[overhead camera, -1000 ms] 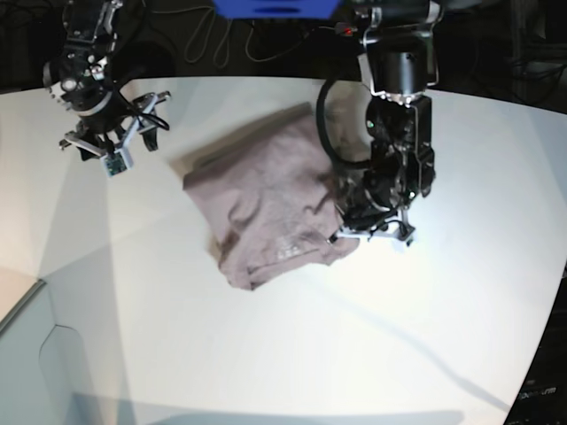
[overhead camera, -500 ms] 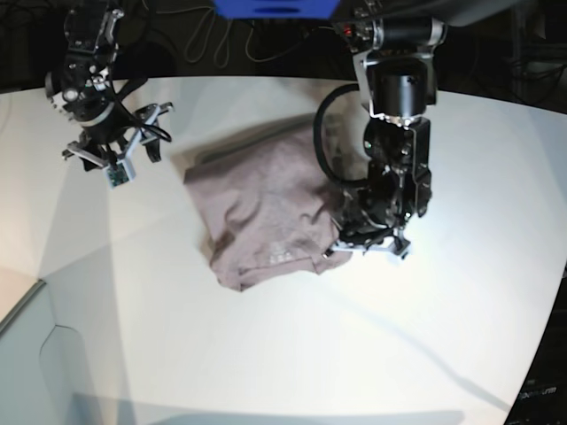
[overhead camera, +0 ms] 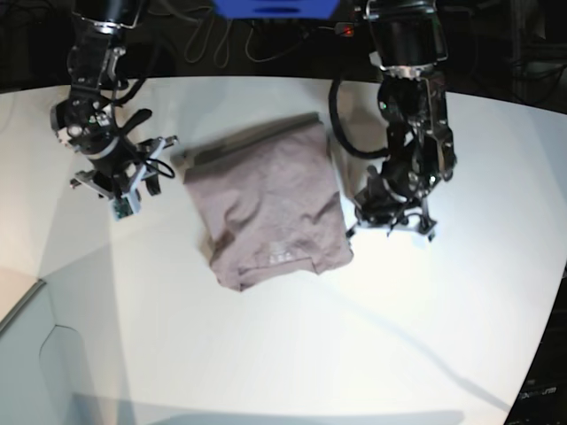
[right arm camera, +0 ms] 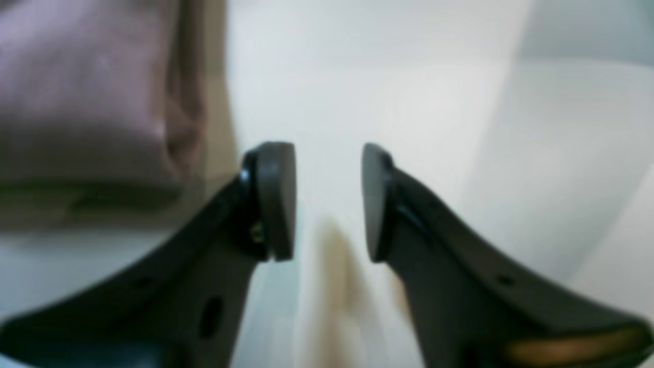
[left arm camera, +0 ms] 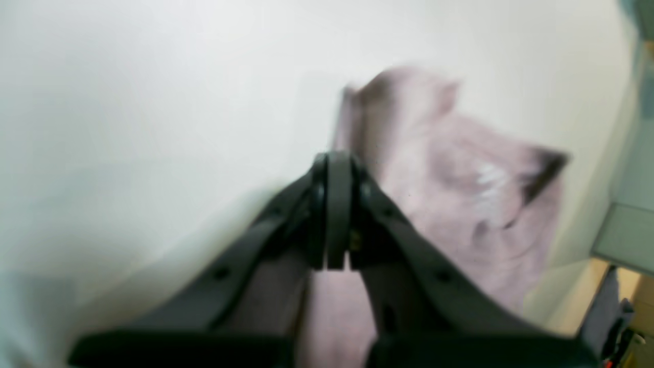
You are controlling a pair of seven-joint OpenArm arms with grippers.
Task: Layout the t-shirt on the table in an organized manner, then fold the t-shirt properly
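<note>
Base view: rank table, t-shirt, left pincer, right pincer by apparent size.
1. table
2. t-shirt
3-4. left pincer and right pincer: look about alike, and each blurs into its arm, so I won't rank them.

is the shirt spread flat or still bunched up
Bunched, not spread: the dusty mauve cotton t-shirt lies as a compact, wrinkled, doubled-over heap on the white table, no sleeves laid out.
</note>
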